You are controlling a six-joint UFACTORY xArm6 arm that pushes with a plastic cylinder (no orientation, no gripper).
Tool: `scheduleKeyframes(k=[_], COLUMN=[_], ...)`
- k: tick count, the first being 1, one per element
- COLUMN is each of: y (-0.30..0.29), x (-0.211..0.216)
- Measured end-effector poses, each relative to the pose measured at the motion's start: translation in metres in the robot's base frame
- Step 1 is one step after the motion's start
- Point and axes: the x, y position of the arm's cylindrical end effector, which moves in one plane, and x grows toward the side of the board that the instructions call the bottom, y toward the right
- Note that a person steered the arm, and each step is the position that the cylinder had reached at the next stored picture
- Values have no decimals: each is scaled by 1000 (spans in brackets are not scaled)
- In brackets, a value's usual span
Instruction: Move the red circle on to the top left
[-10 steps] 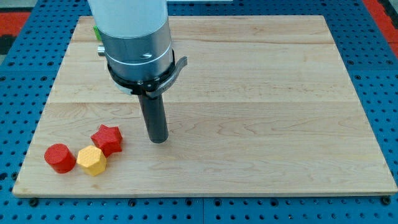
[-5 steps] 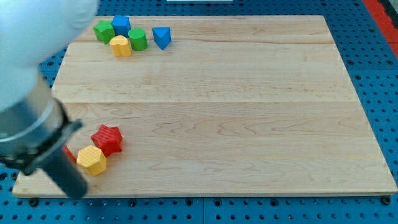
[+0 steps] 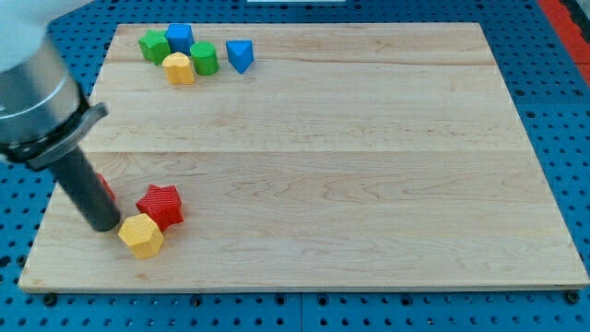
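red circle (image 3: 108, 190) mostly hidden behind rod, arm cropped

Bench (image 3: 369, 184): pale wooden board of joined planks, resting on a blue perforated surface (image 3: 562, 120).

Lying on it, top left group, closely clustered: green block (image 3: 153, 44), blue block (image 3: 180, 38), yellow block (image 3: 179, 68), green cylinder (image 3: 204, 58); blue block with pointed lower end (image 3: 240, 55) just to their right.

Lower left group: red star (image 3: 160, 204), touching yellow hexagon (image 3: 140, 236) below it; red circle (image 3: 106, 190), mostly hidden behind the rod, to the star's left. My tip (image 3: 104, 224) rests on the board beside the hexagon's left.
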Motion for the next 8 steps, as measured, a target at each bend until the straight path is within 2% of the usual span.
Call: scheduleKeyframes(k=[1,3,5,7,8], y=[-23,-4,61,63,67], x=[1,-114,-125,-232,-208])
